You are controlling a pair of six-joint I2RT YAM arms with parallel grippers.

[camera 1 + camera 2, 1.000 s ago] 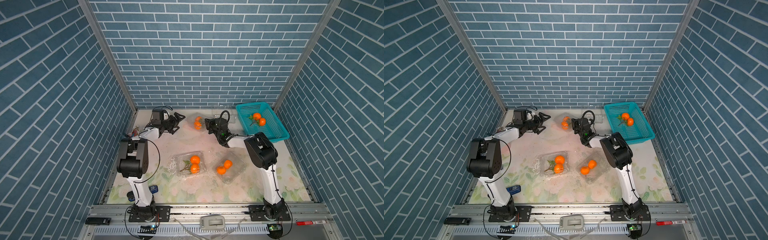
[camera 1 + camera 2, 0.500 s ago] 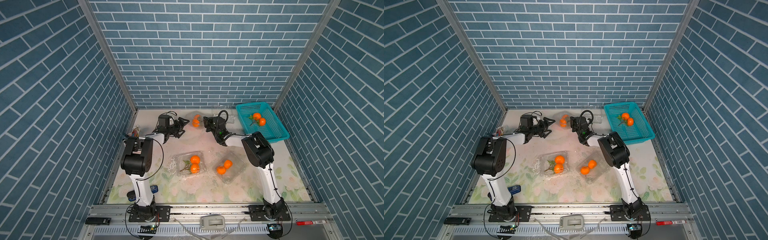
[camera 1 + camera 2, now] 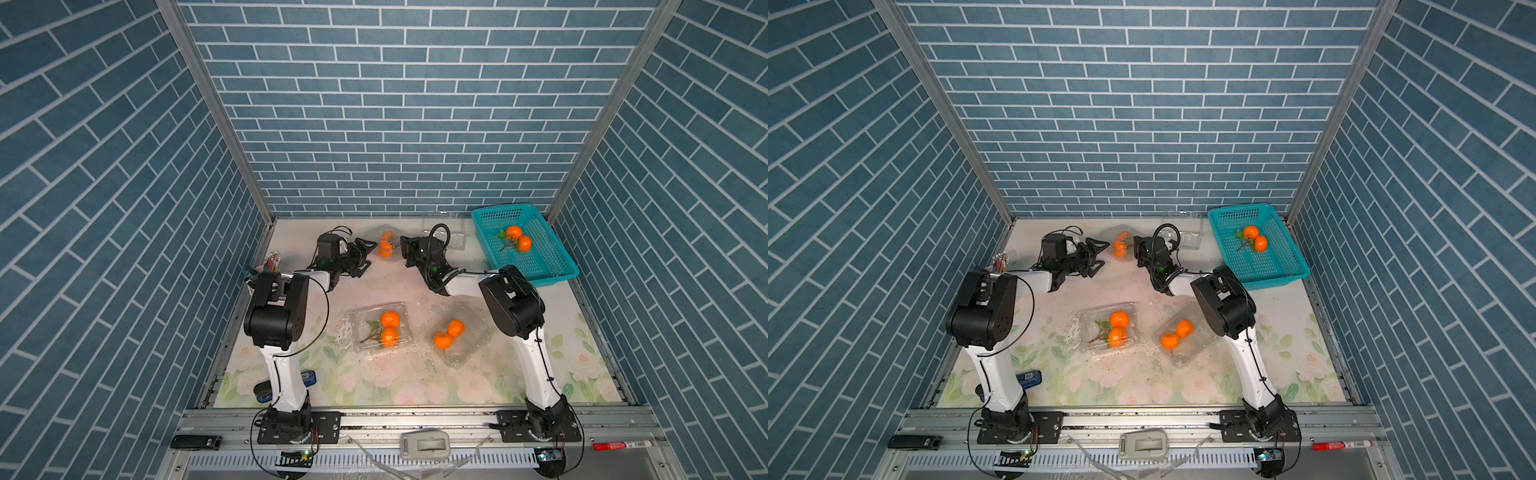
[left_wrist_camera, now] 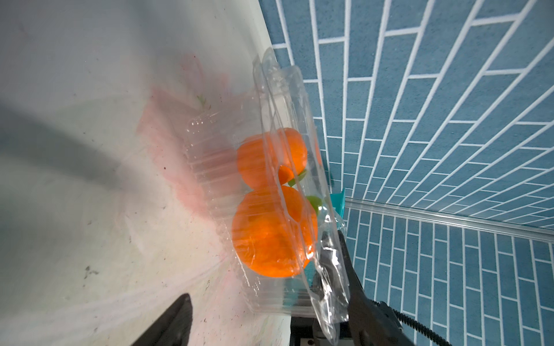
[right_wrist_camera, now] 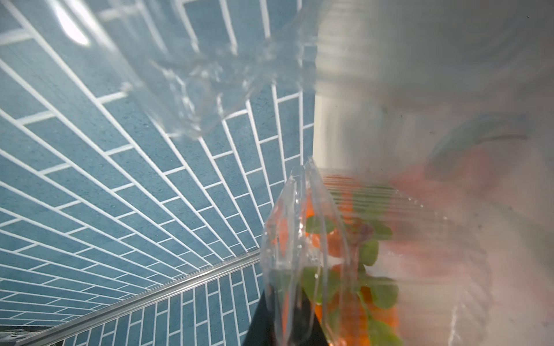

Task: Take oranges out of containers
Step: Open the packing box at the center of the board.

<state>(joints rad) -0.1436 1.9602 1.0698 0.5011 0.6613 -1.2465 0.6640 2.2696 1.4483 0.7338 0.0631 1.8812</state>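
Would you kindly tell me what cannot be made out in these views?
- Left gripper: both top views are too small to show whether its jaws touch the far container; the left wrist view's edge cuts them off.
- Far oranges: blurred behind plastic in the right wrist view.
- Front-centre container: lid latched or not, too small in top views.

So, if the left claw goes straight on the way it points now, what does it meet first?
Most likely the clear clamshell box with two oranges inside, lying directly ahead of the left claw.
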